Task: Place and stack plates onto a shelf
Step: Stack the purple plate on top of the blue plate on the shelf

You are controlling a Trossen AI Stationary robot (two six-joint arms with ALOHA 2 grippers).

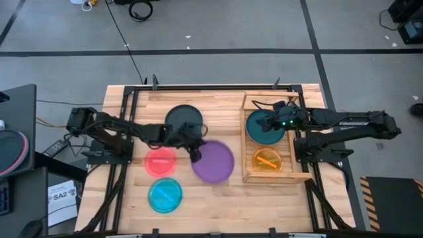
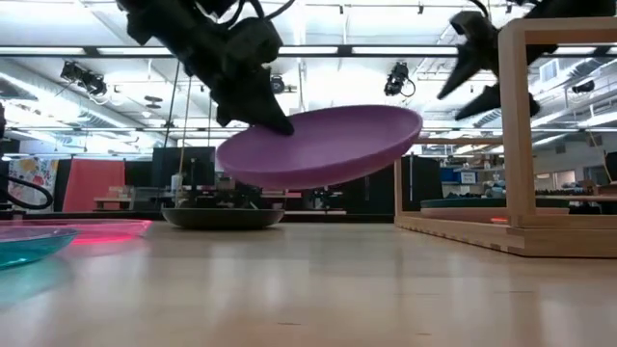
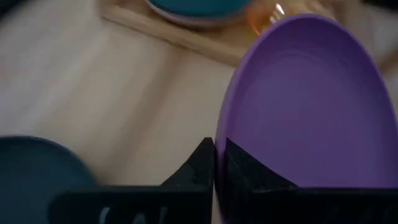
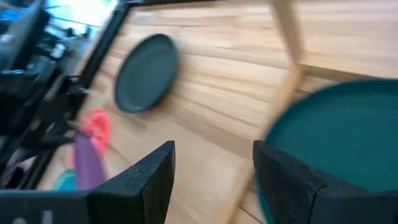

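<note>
While 4 plates [image 1: 163, 194] wait, shelf [image 1: 246, 134] holds at least 3.

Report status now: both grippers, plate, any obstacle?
Left gripper shut on purple plate, lifted off table. Right gripper open over teal plate on shelf. Path looks clear.

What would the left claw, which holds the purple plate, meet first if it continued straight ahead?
Probably the wooden shelf. The left claw with the purple plate points toward its near rail; the orange plate lies behind it. The height is uncertain.
</note>
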